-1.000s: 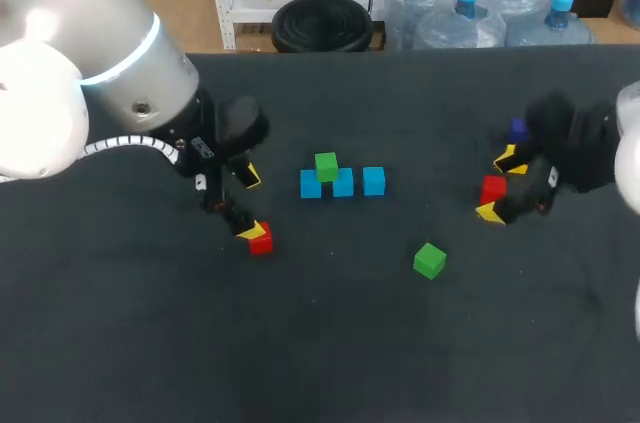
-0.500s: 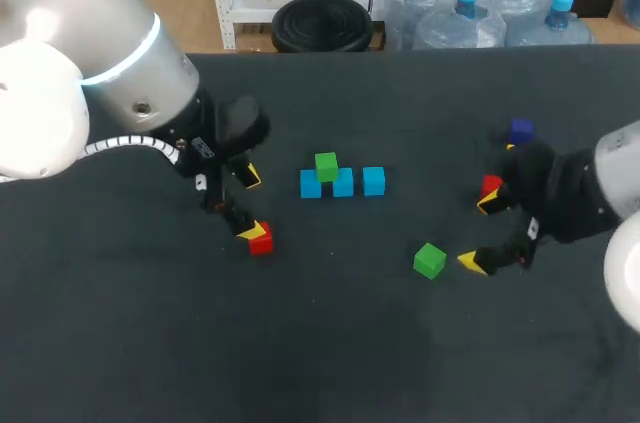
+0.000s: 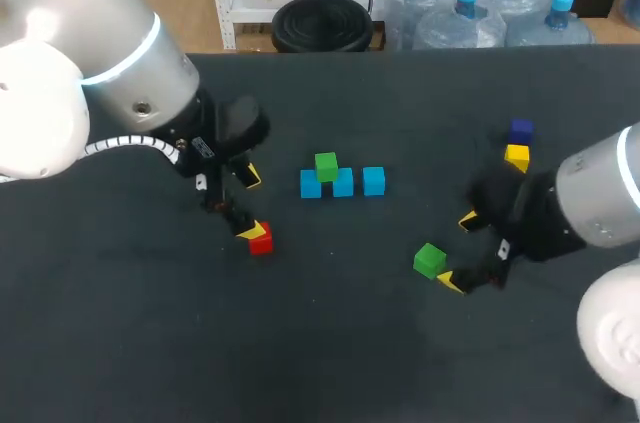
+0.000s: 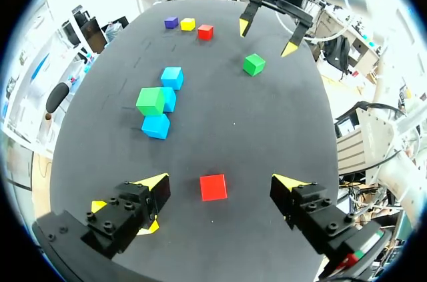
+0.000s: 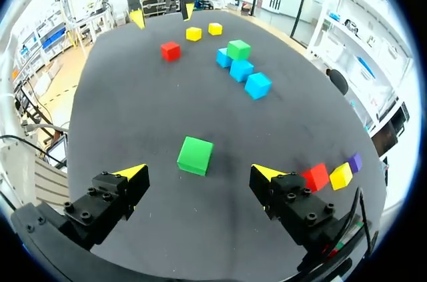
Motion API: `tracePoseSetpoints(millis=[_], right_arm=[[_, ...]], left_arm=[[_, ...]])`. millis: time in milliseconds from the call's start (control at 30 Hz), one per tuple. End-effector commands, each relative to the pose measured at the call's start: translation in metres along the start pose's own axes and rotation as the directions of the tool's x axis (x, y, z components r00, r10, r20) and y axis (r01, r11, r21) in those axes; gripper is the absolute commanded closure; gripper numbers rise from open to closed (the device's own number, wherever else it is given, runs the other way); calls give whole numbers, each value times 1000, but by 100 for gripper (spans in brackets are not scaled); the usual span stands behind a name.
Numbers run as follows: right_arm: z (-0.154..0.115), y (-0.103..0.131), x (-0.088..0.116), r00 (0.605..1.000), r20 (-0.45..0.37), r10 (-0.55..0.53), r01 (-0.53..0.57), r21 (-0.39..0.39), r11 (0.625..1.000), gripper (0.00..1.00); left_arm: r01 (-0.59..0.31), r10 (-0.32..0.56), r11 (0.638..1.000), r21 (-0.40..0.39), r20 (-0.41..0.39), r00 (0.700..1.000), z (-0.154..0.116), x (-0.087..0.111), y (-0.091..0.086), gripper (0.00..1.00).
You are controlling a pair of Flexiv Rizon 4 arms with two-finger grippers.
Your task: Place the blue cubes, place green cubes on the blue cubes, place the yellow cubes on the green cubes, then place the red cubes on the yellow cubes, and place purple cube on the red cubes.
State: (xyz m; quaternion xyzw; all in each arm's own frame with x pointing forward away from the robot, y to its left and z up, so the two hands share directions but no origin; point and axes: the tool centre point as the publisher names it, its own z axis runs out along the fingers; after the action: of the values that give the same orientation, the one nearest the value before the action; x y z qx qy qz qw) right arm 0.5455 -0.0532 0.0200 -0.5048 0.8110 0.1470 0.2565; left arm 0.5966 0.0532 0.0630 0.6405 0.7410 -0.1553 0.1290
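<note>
Three blue cubes (image 3: 343,183) stand in a row mid-table, with one green cube (image 3: 326,166) on top of them. A loose green cube (image 3: 430,260) lies nearer the front, and my right gripper (image 3: 458,251) is open just right of it. In the right wrist view that green cube (image 5: 195,155) lies just ahead of the open right gripper (image 5: 200,173). My left gripper (image 3: 249,203) is open over a red cube (image 3: 261,239), which sits between its fingers (image 4: 153,182) untouched. A yellow cube (image 3: 517,155) and a purple cube (image 3: 521,129) sit at the right.
A second red cube (image 5: 315,177) lies beside the yellow and purple ones, hidden by my right arm in the head view. Two more yellow cubes (image 5: 193,33) lie near my left gripper (image 5: 160,12). Dark table (image 3: 330,343) stretches bare toward the front.
My right gripper has moved left and forward, away from the red, yellow and purple cubes, to the loose green cube. The left arm has kept still.
</note>
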Motion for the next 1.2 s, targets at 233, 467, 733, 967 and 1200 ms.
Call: tracePoseSetpoints(millis=[233,467,733,967,1200], right_arm=[[22,1,-2,999,-48,10,-6,86,996,0],[28,-3,-1,998,-54,33,-28,92,995,0],[34,-3,-2,998,-54,46,-41,93,995,30],[36,-4,-1,997,-57,50,-44,90,995,30],[38,-4,-2,997,-56,54,-48,88,995,51]], left_arm=[[-3,3,1000,2,4,1000,-1,1,1,0],[-3,3,1000,2,4,1000,-1,1,1,0],[-3,3,1000,2,4,1000,-1,1,1,0],[-3,3,1000,2,4,1000,-1,1,1,0],[-3,3,1000,2,4,1000,-1,1,1,0]])
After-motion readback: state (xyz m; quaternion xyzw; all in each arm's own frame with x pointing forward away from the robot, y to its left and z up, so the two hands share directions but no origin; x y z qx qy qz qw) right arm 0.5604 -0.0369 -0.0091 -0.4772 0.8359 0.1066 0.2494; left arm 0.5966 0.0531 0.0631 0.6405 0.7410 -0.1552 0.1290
